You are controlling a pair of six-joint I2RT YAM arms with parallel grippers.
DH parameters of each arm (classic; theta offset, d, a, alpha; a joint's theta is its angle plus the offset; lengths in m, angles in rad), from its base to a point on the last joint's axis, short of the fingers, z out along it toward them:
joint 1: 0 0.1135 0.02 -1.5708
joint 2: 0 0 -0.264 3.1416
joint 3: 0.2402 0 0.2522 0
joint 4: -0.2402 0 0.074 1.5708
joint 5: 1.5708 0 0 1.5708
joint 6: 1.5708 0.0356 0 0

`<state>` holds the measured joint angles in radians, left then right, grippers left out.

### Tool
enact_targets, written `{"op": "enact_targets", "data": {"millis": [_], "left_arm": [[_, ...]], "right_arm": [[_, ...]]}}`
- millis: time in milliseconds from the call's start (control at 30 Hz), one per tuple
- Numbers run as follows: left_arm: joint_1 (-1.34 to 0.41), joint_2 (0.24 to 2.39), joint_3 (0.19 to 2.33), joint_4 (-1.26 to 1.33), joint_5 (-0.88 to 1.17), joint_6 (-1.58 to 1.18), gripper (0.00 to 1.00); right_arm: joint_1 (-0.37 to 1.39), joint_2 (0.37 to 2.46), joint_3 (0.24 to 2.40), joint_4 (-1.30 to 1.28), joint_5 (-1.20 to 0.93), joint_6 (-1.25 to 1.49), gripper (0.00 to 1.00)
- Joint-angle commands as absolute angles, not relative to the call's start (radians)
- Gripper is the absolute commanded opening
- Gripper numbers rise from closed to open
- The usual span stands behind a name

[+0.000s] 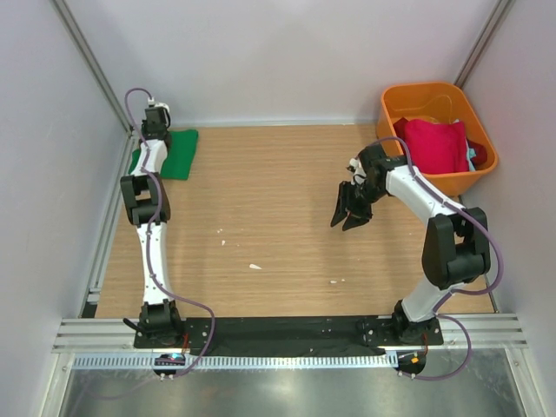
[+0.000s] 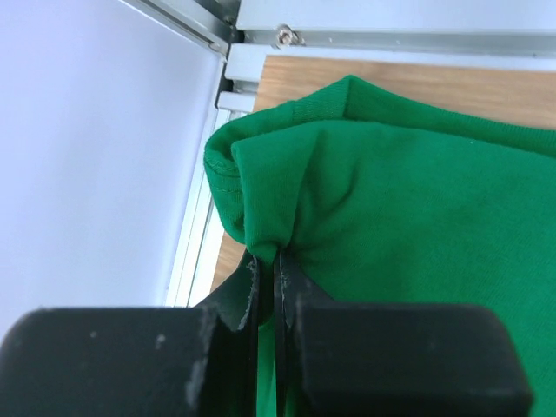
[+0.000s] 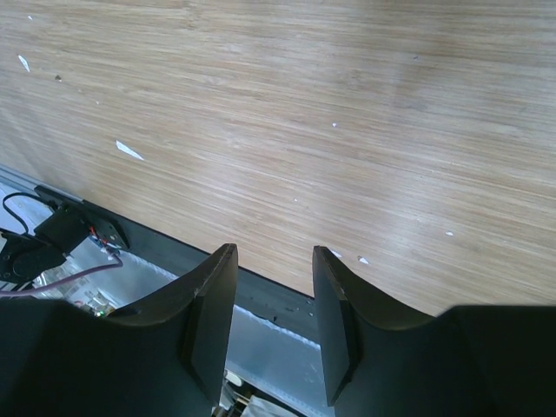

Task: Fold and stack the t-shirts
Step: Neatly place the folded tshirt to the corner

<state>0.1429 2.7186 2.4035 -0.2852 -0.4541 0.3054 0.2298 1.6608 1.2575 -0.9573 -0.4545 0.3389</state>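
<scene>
A bright green t-shirt lies folded at the table's far left corner, partly hidden by the left arm. My left gripper is shut on a pinched fold of this green t-shirt, near its corner. A crimson red t-shirt fills the orange bin at the far right, with a bit of teal cloth beside it. My right gripper hangs above the bare wood left of the bin, open, with nothing between its fingers.
White walls and aluminium rails close in the table on three sides. A metal rail runs just past the green shirt. Small white scraps dot the wooden tabletop. The black base strip holds both arms.
</scene>
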Motion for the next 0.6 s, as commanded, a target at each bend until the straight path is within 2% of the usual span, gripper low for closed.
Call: {"op": "enact_targets", "data": {"millis": [0,400,433,500,533,567], "left_arm": [[0.156,2.744,2.459,-0.201,-0.476,0.279,0.00],[0.161,2.758,2.476,-0.138,-0.512,0.267,0.00],[0.161,2.757,2.474,-0.134,-0.523,0.262,0.14],[0.161,2.735,2.450,-0.132,-0.563,0.242,0.31],[0.158,2.723,2.439,-0.132,-0.586,0.245,0.53],[0.150,2.709,2.412,-0.129,-0.610,0.250,0.60]], "right_arm": [[0.235,1.670,1.305,-0.946,-0.448,0.347,0.46],[0.235,1.707,1.322,-0.945,-0.456,0.348,0.46],[0.235,1.706,1.322,-0.943,-0.456,0.351,0.46],[0.235,1.698,1.319,-0.942,-0.459,0.356,0.46],[0.235,1.695,1.318,-0.942,-0.465,0.359,0.46],[0.233,1.689,1.315,-0.942,-0.466,0.367,0.46]]}}
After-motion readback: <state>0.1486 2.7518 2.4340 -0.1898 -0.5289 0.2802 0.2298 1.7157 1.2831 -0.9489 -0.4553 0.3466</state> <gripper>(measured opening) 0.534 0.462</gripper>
